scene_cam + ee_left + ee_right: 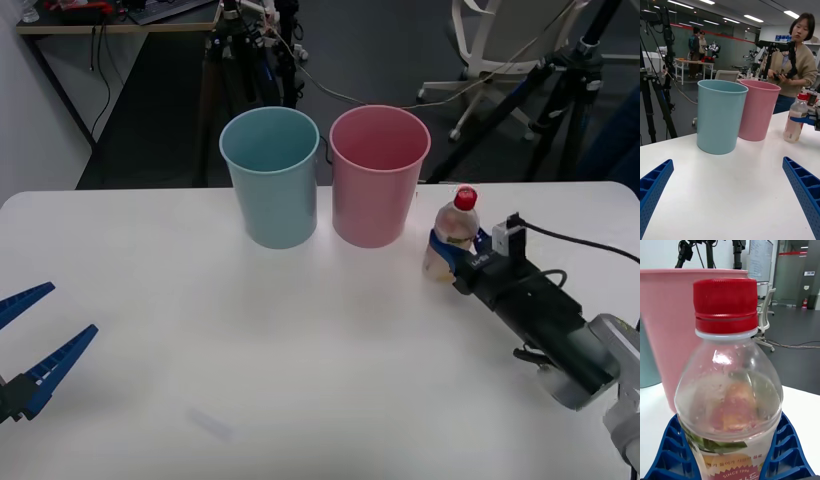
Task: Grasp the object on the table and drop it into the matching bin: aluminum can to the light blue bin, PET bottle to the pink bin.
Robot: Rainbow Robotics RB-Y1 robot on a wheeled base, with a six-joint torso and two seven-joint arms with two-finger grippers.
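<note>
While the PET bottle (453,237) stands upright on the table (300,380), just to the right of the pink bin (379,176) and a little nearer the robot than that bin, the right gripper (459,254) has its blue ribbed fingers (788,450) closed in against the bottle's middle, one on each side, with the red cap (725,305) and clear shoulder rising above them. Seen from the right wrist, the label's top edge sits between the fingers and the pink bin's wall (666,326) fills the space directly behind the bottle. Whether the bottle's base is resting on the tabletop or just clear of it cannot be told. Beside the pink bin, on its left and almost touching rim to rim, stands the light blue bin (271,178), upright like its neighbour. Well away from the pink bin, toward the table's near left corner, the left gripper (20,335) hovers well above the white surface with its fingers (805,195) spread wide apart and nothing between them; from its wrist camera both bins and the bottle (795,119) appear across the table, the bottle on the far side of the pink bin (755,110) from the blue one (720,116).
</note>
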